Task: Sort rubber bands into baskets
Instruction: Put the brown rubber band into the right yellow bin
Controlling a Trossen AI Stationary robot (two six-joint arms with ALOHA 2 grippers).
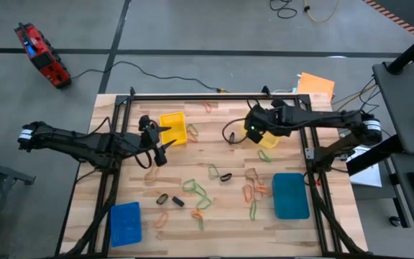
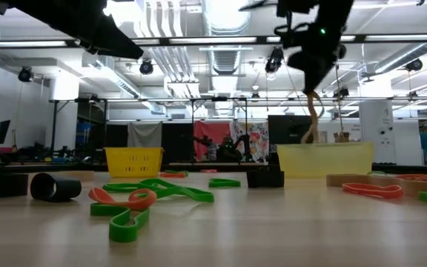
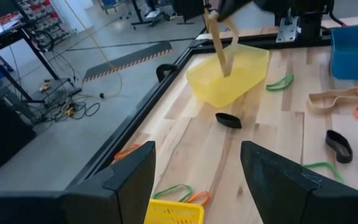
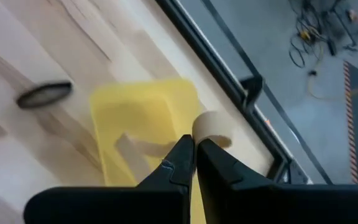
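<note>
Sorting in progress, early stage. The right gripper (image 4: 194,163) hangs over the pale yellow basket (image 1: 270,139) near the far right part of the surface (image 1: 214,162), its jaws clenched on a tan rubber band (image 3: 219,43) that dangles into the basket. The left gripper (image 3: 197,177), jaws released and empty, waits beside the bright yellow basket (image 1: 173,128) toward the far left. The blue basket (image 1: 126,224) at the near left corner and the teal basket (image 1: 291,195) near the right edge show no contents from above. Most loose bands (image 1: 200,193), green, orange, tan and black, lie scattered over the middle of the surface, with a few near the far edge; judged from this, nearly all sorting remains.
</note>
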